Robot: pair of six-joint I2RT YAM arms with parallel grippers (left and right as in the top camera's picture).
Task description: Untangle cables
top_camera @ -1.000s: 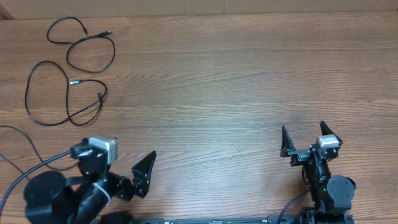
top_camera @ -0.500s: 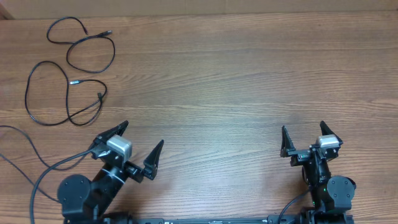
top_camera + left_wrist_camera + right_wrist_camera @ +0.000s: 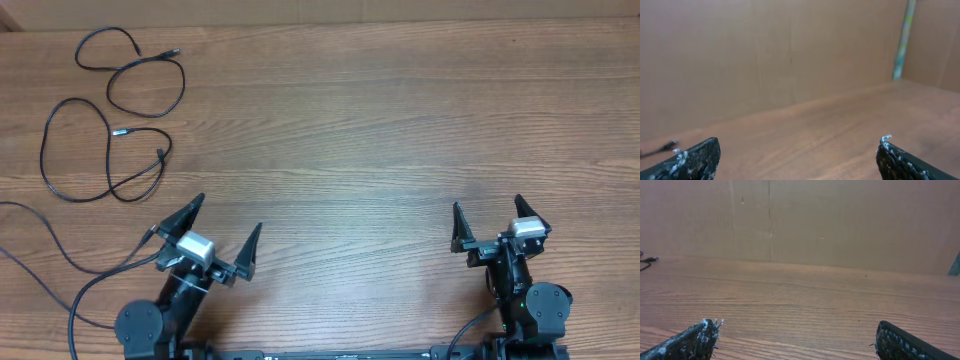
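With the left fingers and right fingers both spread wide and empty, a careless tug on the overlapping cables could cinch their loops tighter.

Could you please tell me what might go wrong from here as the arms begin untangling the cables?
1. The cables lie in the far left corner, a long way from the open right gripper, so it may struggle to help.
2. The left arm's thicker cable trails across the table beside the open left gripper and might snag during a reach.
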